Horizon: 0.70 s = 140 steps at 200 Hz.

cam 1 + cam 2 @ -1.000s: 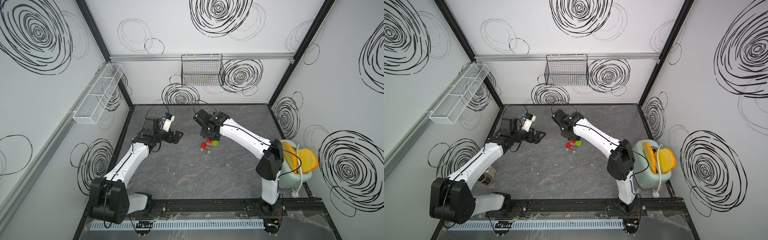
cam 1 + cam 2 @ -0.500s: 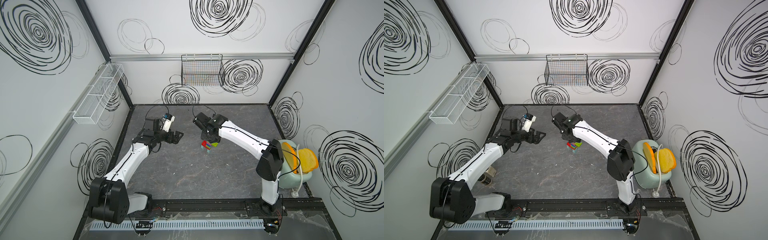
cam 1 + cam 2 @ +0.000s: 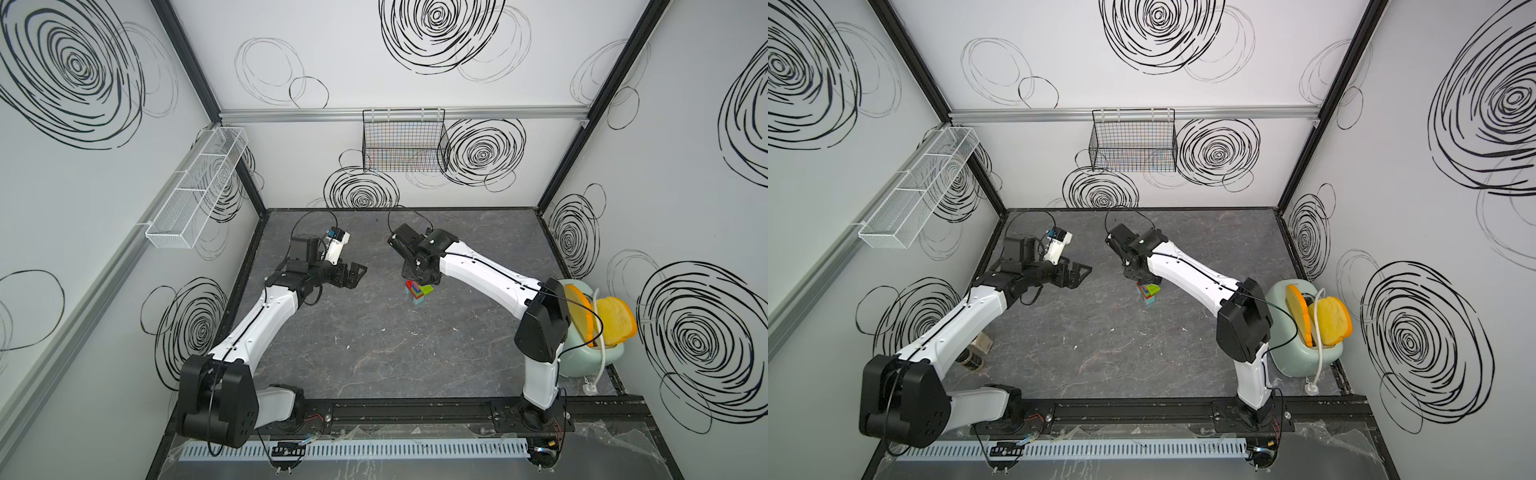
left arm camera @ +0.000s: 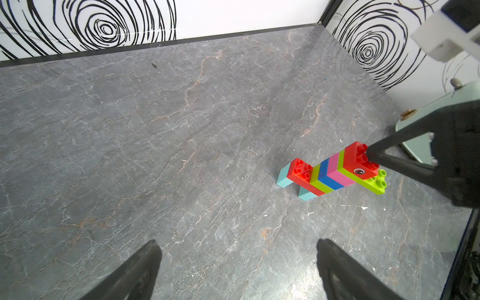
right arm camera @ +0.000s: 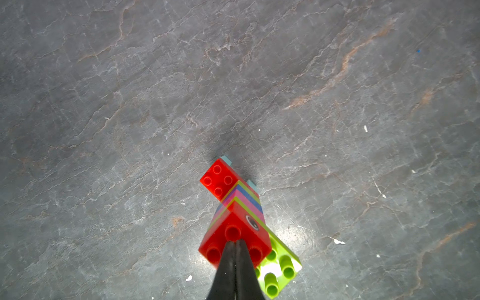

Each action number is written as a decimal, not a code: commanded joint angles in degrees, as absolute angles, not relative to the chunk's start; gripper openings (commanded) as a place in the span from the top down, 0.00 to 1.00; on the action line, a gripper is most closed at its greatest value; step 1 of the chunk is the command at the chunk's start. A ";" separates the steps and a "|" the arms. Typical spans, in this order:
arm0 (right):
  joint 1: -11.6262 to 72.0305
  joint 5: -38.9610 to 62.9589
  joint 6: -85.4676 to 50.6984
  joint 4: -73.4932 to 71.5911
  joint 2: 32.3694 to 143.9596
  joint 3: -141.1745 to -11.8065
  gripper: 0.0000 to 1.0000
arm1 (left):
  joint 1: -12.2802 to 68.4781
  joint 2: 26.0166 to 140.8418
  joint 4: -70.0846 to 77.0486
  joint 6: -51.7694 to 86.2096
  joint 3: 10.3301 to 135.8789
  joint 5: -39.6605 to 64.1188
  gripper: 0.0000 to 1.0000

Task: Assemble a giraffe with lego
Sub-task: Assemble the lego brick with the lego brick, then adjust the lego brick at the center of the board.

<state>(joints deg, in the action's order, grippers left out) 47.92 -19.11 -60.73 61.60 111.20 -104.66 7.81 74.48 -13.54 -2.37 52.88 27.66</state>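
Giraffe beneath, touching right claw.

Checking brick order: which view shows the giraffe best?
Left wrist: the giraffe stands whole in side view, legs to head. Right wrist looks down on its head, foreshortening the neck. In both top views it is tiny.
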 commanded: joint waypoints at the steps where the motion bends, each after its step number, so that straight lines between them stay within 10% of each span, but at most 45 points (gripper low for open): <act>1: 47.92 -18.41 -56.52 64.26 111.54 -108.60 0.81 | 7.56 73.84 -11.79 -2.58 52.47 28.65 0.02; 71: 47.91 -25.54 -40.75 55.83 104.59 -102.13 0.27 | 7.14 73.91 -11.95 -2.65 52.64 28.37 0.02; 140: 43.27 -20.78 -34.46 51.06 111.57 -105.31 0.27 | 6.50 73.83 -12.05 -2.83 52.65 28.16 0.02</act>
